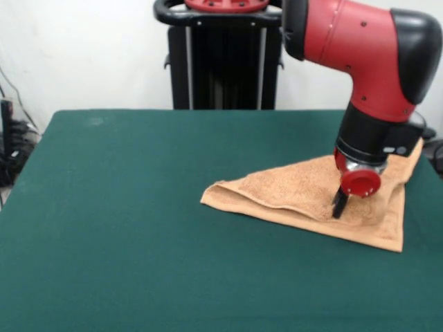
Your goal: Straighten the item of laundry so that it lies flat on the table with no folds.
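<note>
Towel (291, 190) sits folded into a triangle on the bench (138, 228), top layer doubled over, so not flat. End effector (340, 205) down on it; can't tell its grip state. Unfolding is left.

Background clutter along the room's edges

A plain white wall (90, 55) fills the space behind the table. At the left edge, a tangle of black cables (12, 149) hangs and bunches low beside a dark upright object (5, 114), possibly a stand or box, though too little of it shows to tell. At the far right edge sits another dark shape (436, 153), cut off by the frame.
</note>
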Robot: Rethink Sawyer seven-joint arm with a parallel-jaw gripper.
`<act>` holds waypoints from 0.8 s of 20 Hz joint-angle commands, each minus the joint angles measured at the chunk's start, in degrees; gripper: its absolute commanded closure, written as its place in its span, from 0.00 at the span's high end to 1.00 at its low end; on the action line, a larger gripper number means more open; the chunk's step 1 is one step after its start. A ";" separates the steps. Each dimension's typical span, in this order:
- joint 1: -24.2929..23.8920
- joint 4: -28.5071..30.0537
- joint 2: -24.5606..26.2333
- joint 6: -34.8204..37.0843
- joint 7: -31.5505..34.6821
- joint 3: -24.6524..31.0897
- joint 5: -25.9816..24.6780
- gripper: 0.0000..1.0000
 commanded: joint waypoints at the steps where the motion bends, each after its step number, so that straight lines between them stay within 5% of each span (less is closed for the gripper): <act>1: 0.07 3.44 1.29 -1.69 6.52 9.15 1.19 0.00; 4: 0.23 5.49 -2.25 1.97 4.06 5.98 -1.58 0.00; 9: -2.96 13.38 -13.14 9.16 -3.05 8.12 -4.96 0.00; 16: -7.17 23.17 -21.65 10.33 -7.41 11.92 -8.32 0.00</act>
